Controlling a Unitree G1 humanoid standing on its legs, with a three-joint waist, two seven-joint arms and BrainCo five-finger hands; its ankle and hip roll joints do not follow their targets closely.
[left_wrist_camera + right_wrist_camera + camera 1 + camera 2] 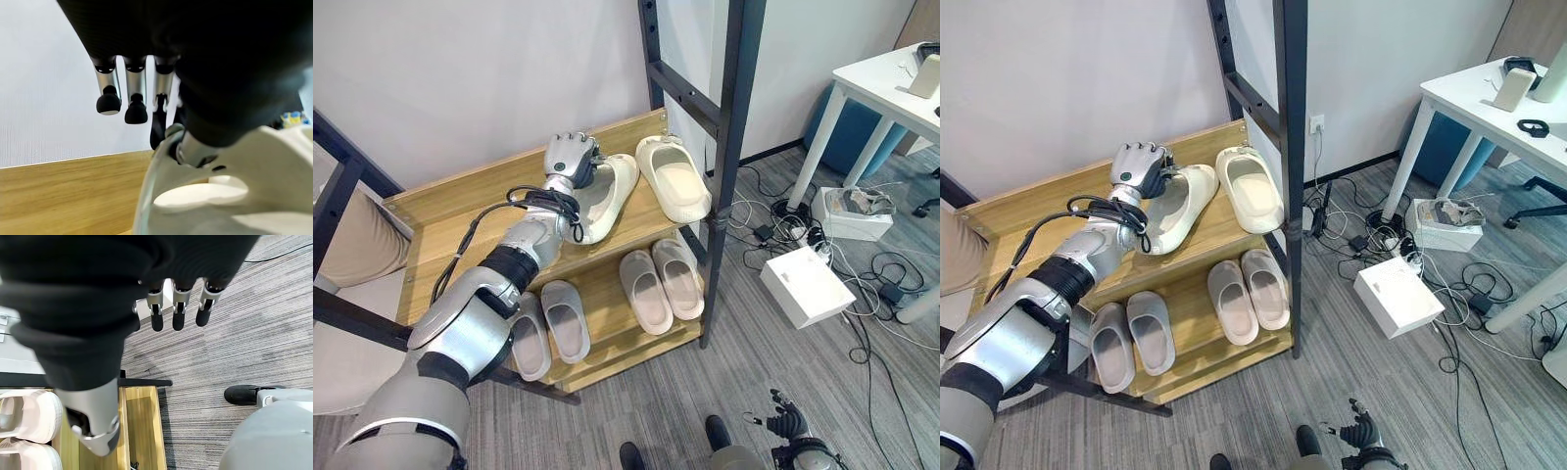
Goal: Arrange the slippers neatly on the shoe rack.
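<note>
Left hand (570, 155) clamps the cream slipper (607, 199) on the shoe rack (440, 211) top shelf, its heel in view; right hand (177, 308) hangs low, fingers relaxed

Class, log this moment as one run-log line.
left hand: on tilted cream slipper, top shelf, thumb inside | mate slipper: beside, flat | lower shelf: two grey pairs | right hand: idle, open, above floor

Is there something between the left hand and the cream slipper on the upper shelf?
Nothing visible. The left hand is already at the tilted cream slipper, its thumb inside the opening. The second cream slipper lies apart beside it on the upper shelf.
</note>
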